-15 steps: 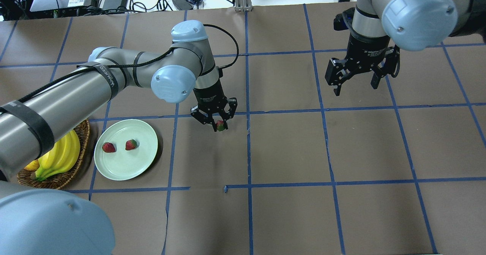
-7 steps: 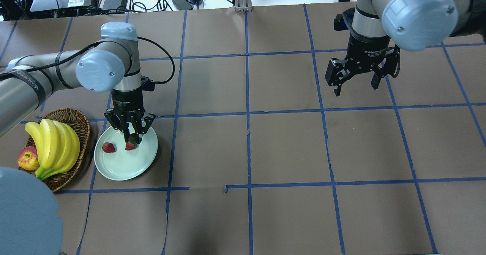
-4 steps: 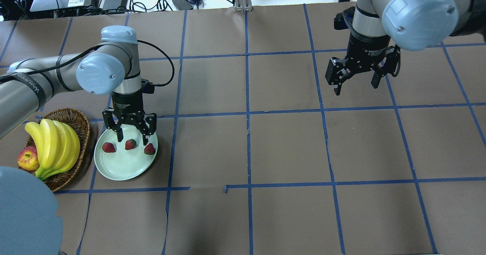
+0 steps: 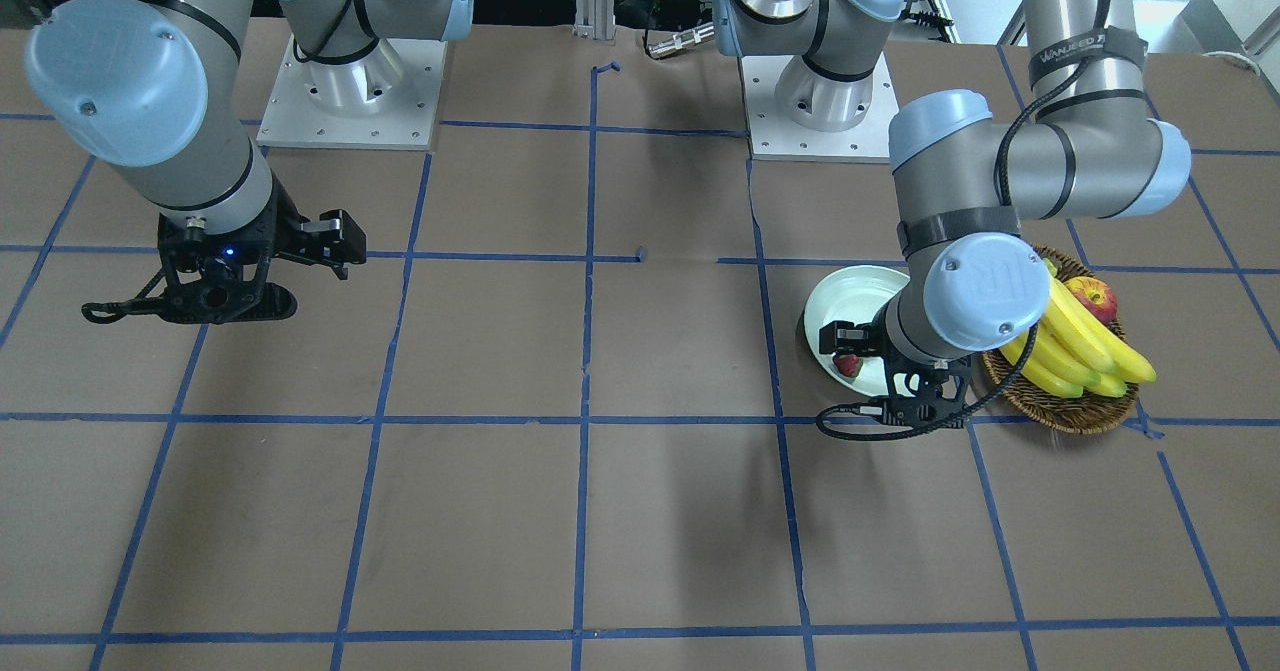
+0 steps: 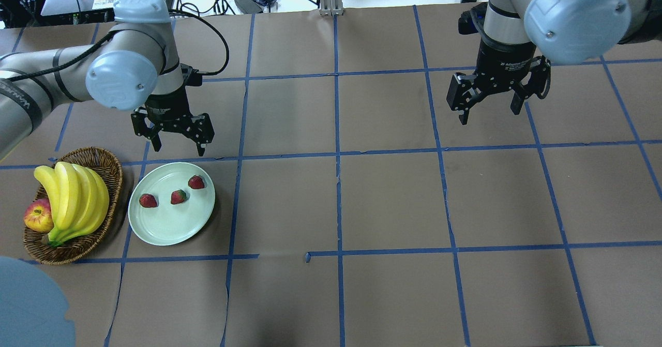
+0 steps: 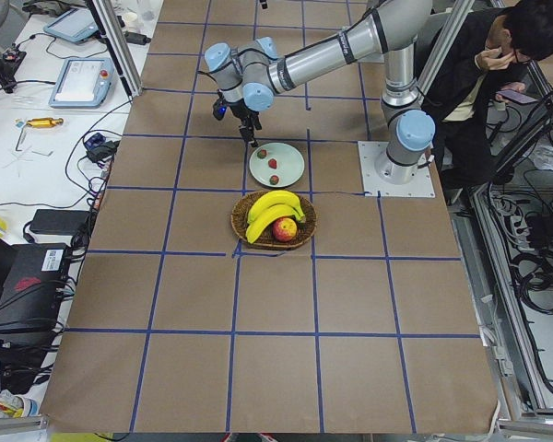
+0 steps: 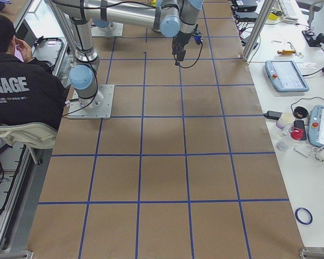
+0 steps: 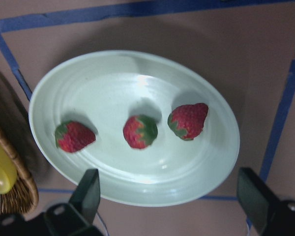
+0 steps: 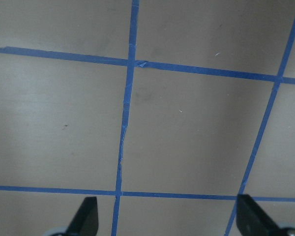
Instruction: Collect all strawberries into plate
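Observation:
Three red strawberries lie on the pale mint-green plate (image 5: 165,225): one at the left (image 5: 148,200), one in the middle (image 5: 178,197), one at the upper right (image 5: 196,182). The left wrist view shows all three on the plate (image 8: 113,78): left (image 8: 73,136), middle (image 8: 140,131), right (image 8: 188,121). My left gripper (image 5: 176,142) is open and empty, raised above the table just beyond the plate. My right gripper (image 5: 489,111) is open and empty, high over the far right of the table. In the front view one strawberry (image 4: 848,364) shows on the plate (image 4: 850,296).
A brown wicker basket (image 5: 103,158) with bananas (image 5: 72,199) and a red-yellow apple (image 5: 37,216) stands just left of the plate. Brown paper with blue tape lines covers the table. A person (image 6: 479,64) sits beyond the robot's base.
My left gripper carried the third strawberry to the plate, opened and let it go there, then rose and drew back beyond the plate. The strawberry shifted a little. The right gripper barely moved.

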